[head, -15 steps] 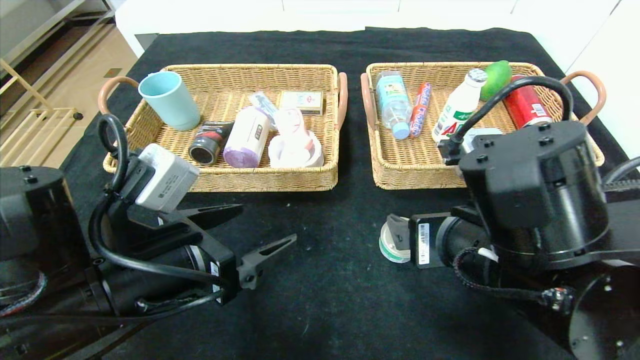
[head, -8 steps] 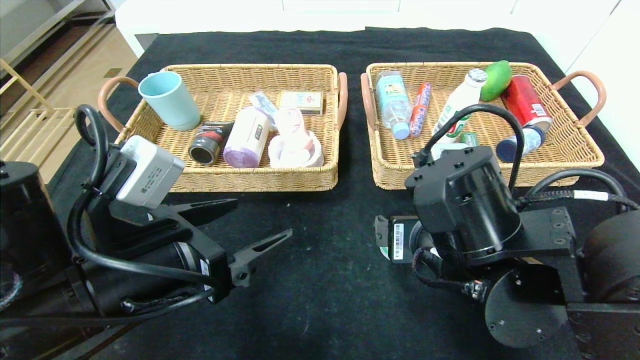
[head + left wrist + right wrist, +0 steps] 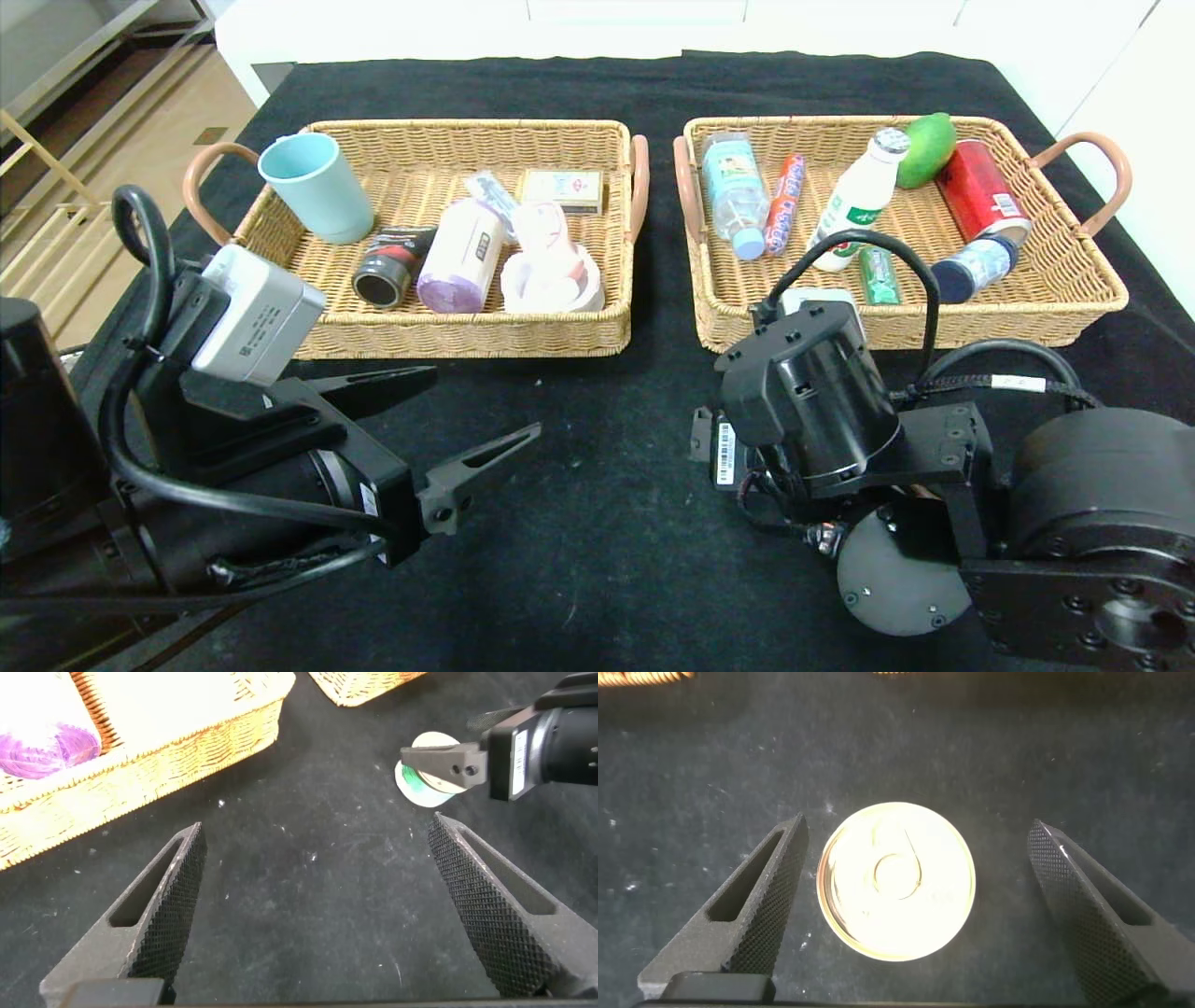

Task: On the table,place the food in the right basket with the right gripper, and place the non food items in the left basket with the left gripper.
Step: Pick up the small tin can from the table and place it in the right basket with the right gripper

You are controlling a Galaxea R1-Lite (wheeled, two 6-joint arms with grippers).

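Your right gripper (image 3: 910,919) is hovering over the small round pull-tab tin (image 3: 896,879), which is sitting on the black tabletop (image 3: 607,523) in front of the right basket (image 3: 1092,299); its jaws are standing wide on either side of the tin without touching it. Your left gripper (image 3: 462,425) is waiting low over the tabletop before the left basket (image 3: 467,336), jaws also spread wide and holding nothing. The white drink bottle (image 3: 857,201), sausage stick (image 3: 782,205) and green gum pack (image 3: 876,275) are lying in the right basket, the black tube (image 3: 390,266) in the left.
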